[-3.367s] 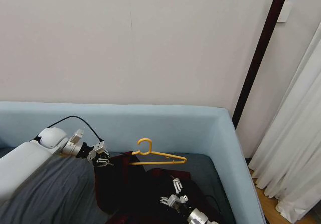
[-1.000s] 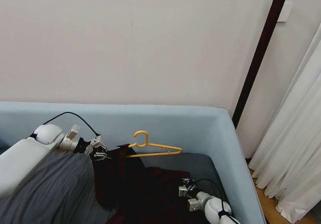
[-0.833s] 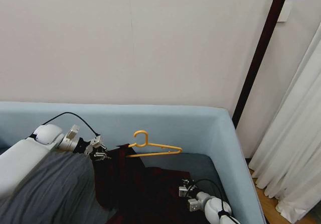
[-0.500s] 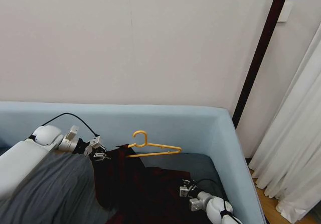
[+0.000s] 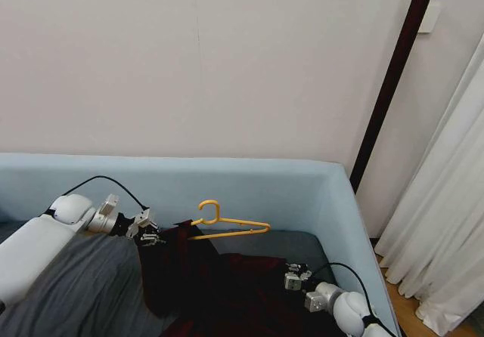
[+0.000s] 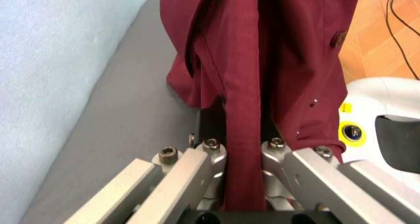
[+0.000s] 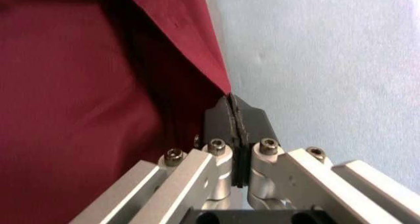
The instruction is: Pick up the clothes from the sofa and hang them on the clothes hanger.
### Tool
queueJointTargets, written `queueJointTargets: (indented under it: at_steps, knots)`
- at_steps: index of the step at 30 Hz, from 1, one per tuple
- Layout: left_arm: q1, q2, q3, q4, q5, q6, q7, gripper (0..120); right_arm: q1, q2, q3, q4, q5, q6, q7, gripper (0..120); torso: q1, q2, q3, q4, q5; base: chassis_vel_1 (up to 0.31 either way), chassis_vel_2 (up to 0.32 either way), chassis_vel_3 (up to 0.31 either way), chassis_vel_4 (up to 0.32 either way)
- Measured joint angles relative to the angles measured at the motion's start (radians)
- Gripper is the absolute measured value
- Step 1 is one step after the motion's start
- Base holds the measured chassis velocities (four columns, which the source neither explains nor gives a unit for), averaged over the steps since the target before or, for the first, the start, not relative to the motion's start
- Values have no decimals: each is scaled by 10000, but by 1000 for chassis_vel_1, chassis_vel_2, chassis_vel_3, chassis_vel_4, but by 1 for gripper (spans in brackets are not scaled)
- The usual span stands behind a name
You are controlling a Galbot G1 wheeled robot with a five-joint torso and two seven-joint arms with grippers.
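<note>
A dark red garment lies bunched on the sofa seat, with a yellow hanger poking out at its top. My left gripper is at the garment's upper left corner. In the left wrist view that left gripper is shut on a vertical fold of the dark red garment. My right gripper sits low on the seat near the sofa's right arm. Seen from the right wrist, the right gripper has its pads pressed together, pinching the edge of the garment.
The light blue sofa back and right arm wall in the grey seat. A dark rack pole rises to the right of the sofa, beside a white curtain and wood floor.
My right gripper has slid right toward the sofa's arm, drawing the garment's edge with it. The left gripper and hanger have shifted slightly left.
</note>
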Motion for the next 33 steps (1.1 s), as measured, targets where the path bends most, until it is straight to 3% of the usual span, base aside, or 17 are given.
queueJointTargets:
  at_steps: [6,8,15,16,18,19,22,23,27,30,33]
  knots:
    - [178,-65,-77,-139,11,-2,-1,1,242,659,107,-1382,-810,16,1670,10,0,0,0,4,1,0,0,0,0]
    - [246,-75,-101,-211,21,0,0,1,250,882,-27,-1793,-679,-156,2691,22,0,0,0,4,0,0,0,0,0]
    - [177,-43,-175,-123,20,0,9,1,-264,284,-559,-372,10,-492,1881,45,0,0,0,0,-4,0,0,0,0]
    - [168,-42,-194,-108,19,0,10,1,-346,162,-753,-92,431,-579,1597,47,0,0,-1,0,-3,0,0,0,0]
    - [143,-18,-235,-58,17,-1,14,1,-535,-158,-1567,722,2611,-1049,370,58,0,0,0,0,-4,0,0,0,0]
    - [143,-18,-235,-58,17,-1,14,1,-535,-158,-1567,722,2611,-1049,370,58,0,0,0,0,-4,0,0,0,0]
    - [109,13,-246,-82,-2,-1,18,1,-564,-271,-2640,1177,5354,-2046,-711,75,0,0,0,4,-3,0,0,0,0]
    - [109,13,-246,-82,-2,-1,18,1,-564,-271,-2640,1177,5354,-2046,-711,75,0,0,0,4,-3,0,0,0,0]
    - [124,94,-279,-284,-71,20,23,1,-329,44,-3648,888,7950,-3344,-262,91,0,0,0,3,-2,0,0,0,0]
    - [197,136,-317,-397,-87,31,23,1,-202,291,-3990,746,9025,-3830,294,98,0,0,0,2,-3,0,0,0,0]
    - [271,176,-364,-493,-90,34,23,1,-97,506,-4194,699,10139,-4212,911,100,0,1,0,4,-2,0,0,0,0]
